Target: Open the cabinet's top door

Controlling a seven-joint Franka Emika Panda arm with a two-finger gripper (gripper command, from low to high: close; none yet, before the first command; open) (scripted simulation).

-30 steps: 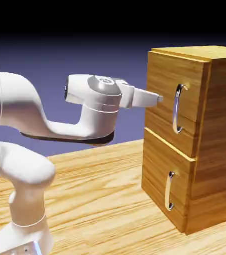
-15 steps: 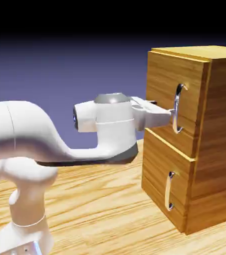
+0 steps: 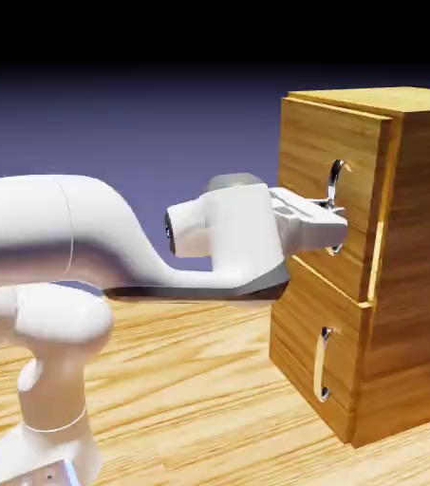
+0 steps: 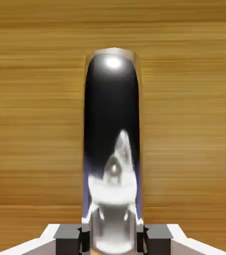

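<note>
The cabinet (image 3: 418,285) of golden-brown wood stands at the exterior view's right. Its top door (image 3: 313,142) carries a long curved silver handle (image 3: 336,175). My gripper (image 3: 336,224) reaches level from the left and is shut on the handle's lower half, hiding that part. In the hand view the handle (image 4: 112,119) fills the middle as a dark shiny bar in front of the grained door (image 4: 35,124). The two grey fingertips (image 4: 67,234) press against its sides at the bottom edge, with my gripper (image 4: 112,235) centred on it.
Below the top door is a shorter wood panel (image 3: 304,332) with a small silver handle (image 3: 322,364). The cabinet rests on a wooden table (image 3: 190,380). The white arm's base (image 3: 47,427) stands at the lower left.
The hand moved right and slightly down to the top door's handle. Its fingers, open before, have closed on the handle.
</note>
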